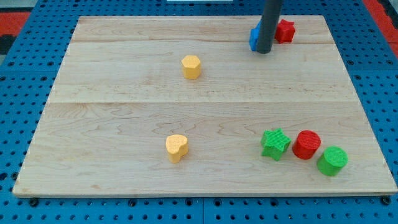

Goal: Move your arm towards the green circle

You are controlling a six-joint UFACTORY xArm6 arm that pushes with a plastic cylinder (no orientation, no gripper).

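Observation:
The green circle (333,160) lies near the board's bottom right corner, beside a red circle (306,144) and a green star (275,144). My tip (263,51) is at the view's top right, far above the green circle. It stands against a blue block (254,37), partly hidden behind the rod. A red block (285,30) sits just right of the rod.
A yellow hexagon block (191,66) lies at upper middle. A yellow heart block (176,147) lies at lower middle. The wooden board (112,118) rests on a blue pegboard surface, with its edges visible on all sides.

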